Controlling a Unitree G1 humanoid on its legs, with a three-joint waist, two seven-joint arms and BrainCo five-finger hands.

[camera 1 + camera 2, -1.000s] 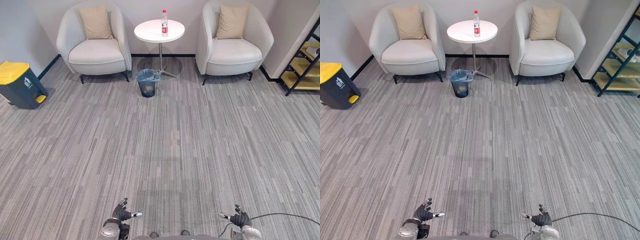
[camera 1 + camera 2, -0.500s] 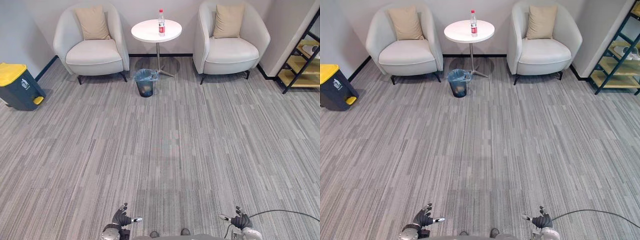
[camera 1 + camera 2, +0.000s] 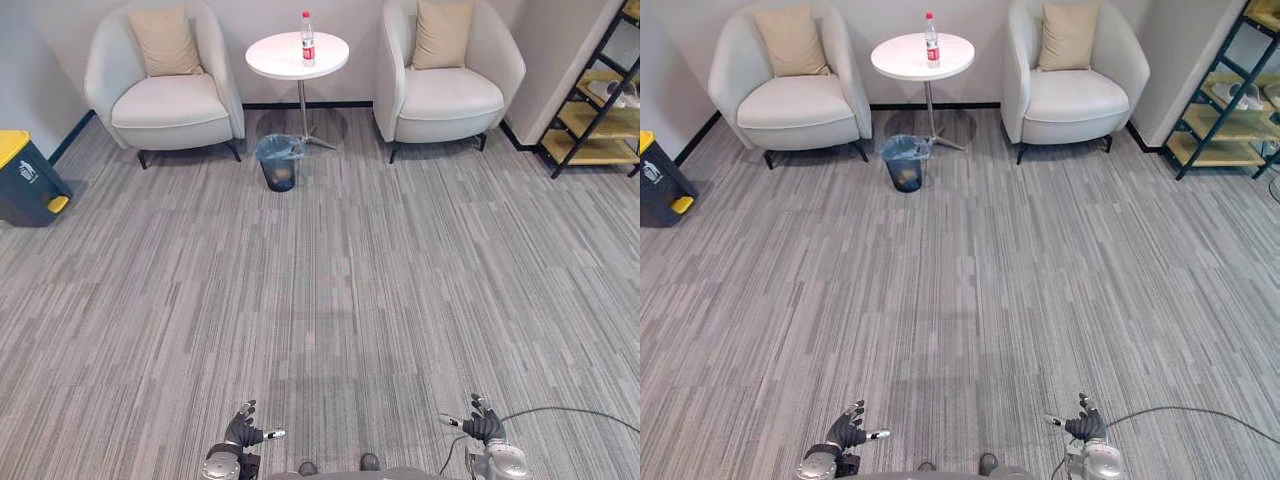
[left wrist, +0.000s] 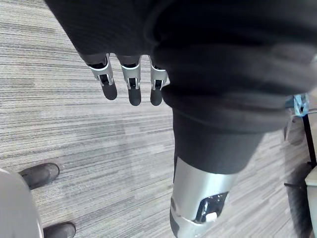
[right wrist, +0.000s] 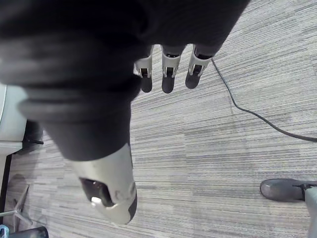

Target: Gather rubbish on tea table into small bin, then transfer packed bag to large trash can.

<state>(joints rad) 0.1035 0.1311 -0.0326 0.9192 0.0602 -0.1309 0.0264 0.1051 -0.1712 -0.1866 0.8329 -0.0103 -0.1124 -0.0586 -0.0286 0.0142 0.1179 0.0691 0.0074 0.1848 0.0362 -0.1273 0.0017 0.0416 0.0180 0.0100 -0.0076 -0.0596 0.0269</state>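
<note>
Stage: approach, nothing picked up yet. Robot stands well apart from the tea table (image 3: 285, 58), which sits far, slightly left of centre, betw. left armchair (image 3: 165, 95) and right armchair (image 3: 445, 85).

Rubbish = one clear bottle (image 3: 307, 24) w/ red cap & label, upright on the far part of the table top. Small bin (image 3: 278, 162), blue bag liner in it, on the carpet just near-left of the table's foot. Large trash can (image 3: 22, 180), dark w/ yellow lid, at the far left by the wall, well apart from the small bin.

Left hand (image 3: 243, 432) low at near left, right hand (image 3: 483, 427) low at near right. Wrist views: fingers of both straight, loosely spread, holding nothing, carpet past them.

How to do the step well (judgement):
- Walk fwd and a bit left so the table ends up centred. Stop w/ the bin beside the feet, not under them.
- Lane betw. the chairs looks narrow, so keep arms tucked.
- Bottle is tall & prob. light, so it tips easily. Wrap it round the middle from the side, don't poke the cap.
- Bin is left of the table foot, so a left-side drop looks the shorter path.
</note>
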